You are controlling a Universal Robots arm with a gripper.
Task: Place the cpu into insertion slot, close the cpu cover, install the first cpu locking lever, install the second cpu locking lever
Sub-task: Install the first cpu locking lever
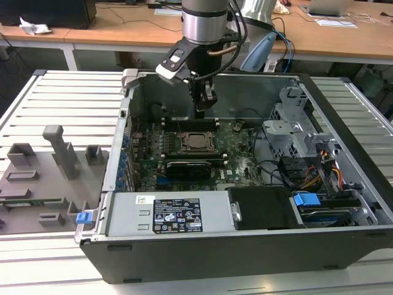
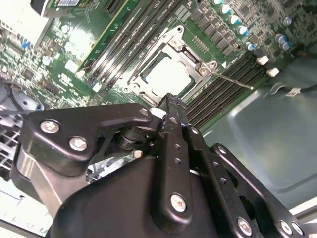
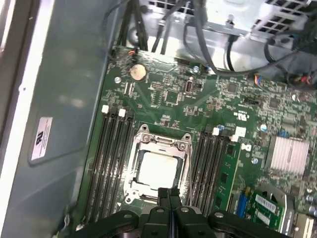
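We see the cpu (a pale silver square) seated flat in the slot, the dull metal cover lying flat around it, its window framing the chip, and one thin lever angled out over the green board.

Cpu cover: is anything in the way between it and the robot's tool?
No, nothing visible is. The tool hangs over the edge of the cpu cover, with only open space between them. The cover lies flat around the cpu.
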